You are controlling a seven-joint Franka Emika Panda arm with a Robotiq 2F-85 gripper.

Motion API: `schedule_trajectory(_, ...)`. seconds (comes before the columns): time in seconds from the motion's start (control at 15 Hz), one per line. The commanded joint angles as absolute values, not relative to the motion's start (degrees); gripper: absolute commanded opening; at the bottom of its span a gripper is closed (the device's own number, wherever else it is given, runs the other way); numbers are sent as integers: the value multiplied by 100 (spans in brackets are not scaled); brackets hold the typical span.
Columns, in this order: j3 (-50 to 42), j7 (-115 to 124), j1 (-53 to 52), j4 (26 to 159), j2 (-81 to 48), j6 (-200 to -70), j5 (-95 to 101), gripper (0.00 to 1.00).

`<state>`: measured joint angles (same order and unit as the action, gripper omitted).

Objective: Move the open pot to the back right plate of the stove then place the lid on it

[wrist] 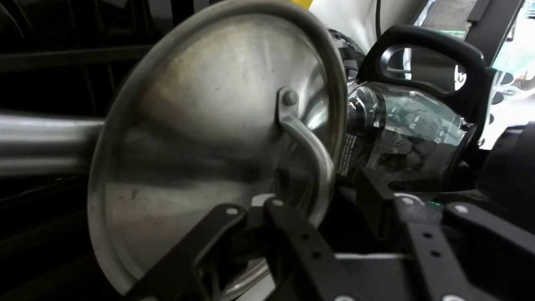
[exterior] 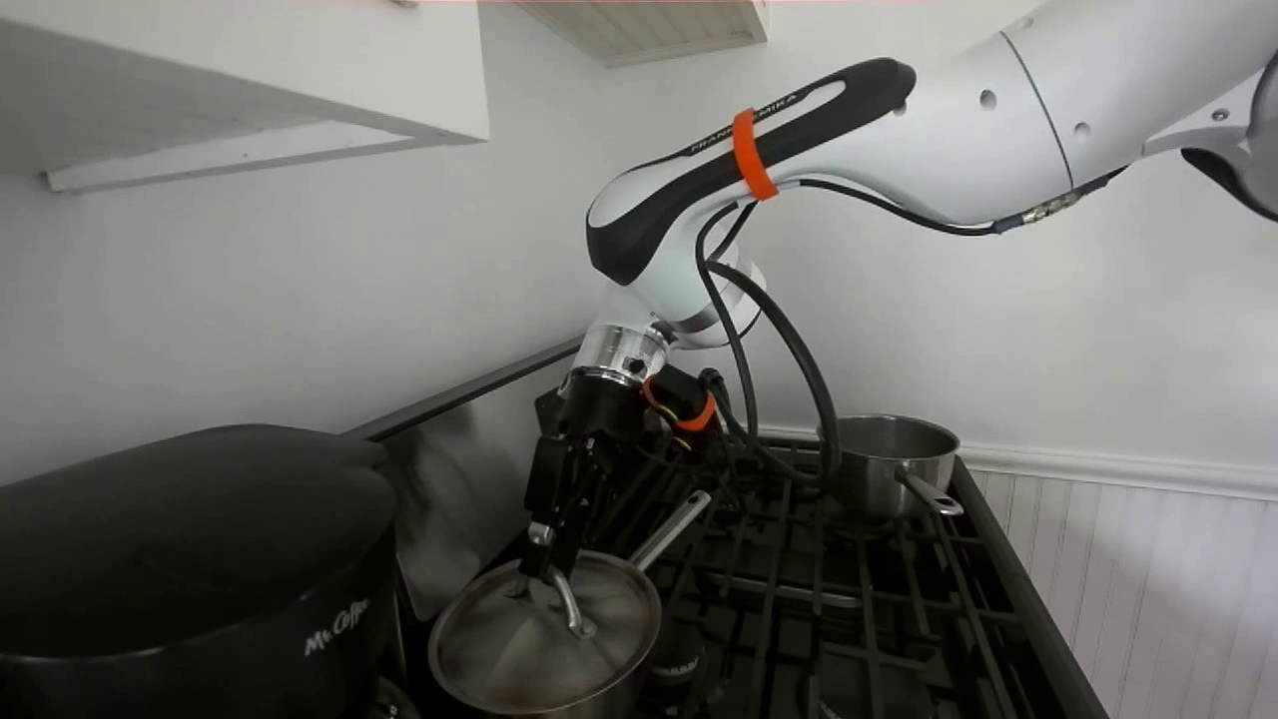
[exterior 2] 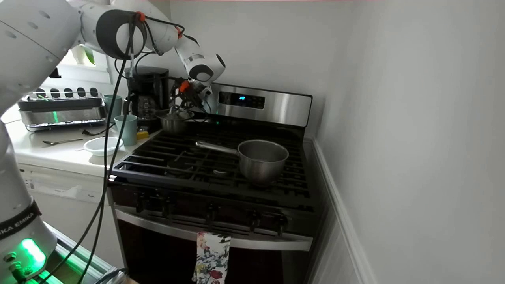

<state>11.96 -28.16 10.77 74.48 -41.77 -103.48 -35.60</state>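
The open pot [exterior: 884, 487] is steel with a long handle. It stands on the front right of the stove [exterior 2: 276, 112], also seen in an exterior view [exterior 2: 260, 167]. The back right plate [exterior 2: 276, 133] is the black grate behind it. The lid [exterior: 529, 644] sits on a second long-handled saucepan [exterior: 599, 704] at the back left, and fills much of the wrist view [wrist: 200, 104]. My gripper [exterior: 550, 571] is at the lid's loop handle [wrist: 315, 154]. In the wrist view its fingers [wrist: 328, 192] are apart, with the handle between them and nearer the left finger. Exact contact is unclear.
A black coffee maker [exterior: 180, 559] stands close beside the lidded saucepan; its glass carafe [wrist: 413, 133] shows in the wrist view. The steel back panel [exterior: 449, 499] is close behind. A white bowl [exterior 2: 103, 146] and teal cups [exterior 2: 128, 128] stand on the counter. A wall borders the stove's right.
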Motion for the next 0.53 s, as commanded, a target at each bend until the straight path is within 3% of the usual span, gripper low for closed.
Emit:
schedule_trajectory(0.0,1180,-2662,1065,7178,-4351,-10229,-3763,16)
schedule_trajectory(0.13,1168,-2658,1055,7172,-4352,-10224,-3740,2)
schedule_trajectory(0.47,1167,-2695,1065,7167,-4358,-10183,-3731,4)
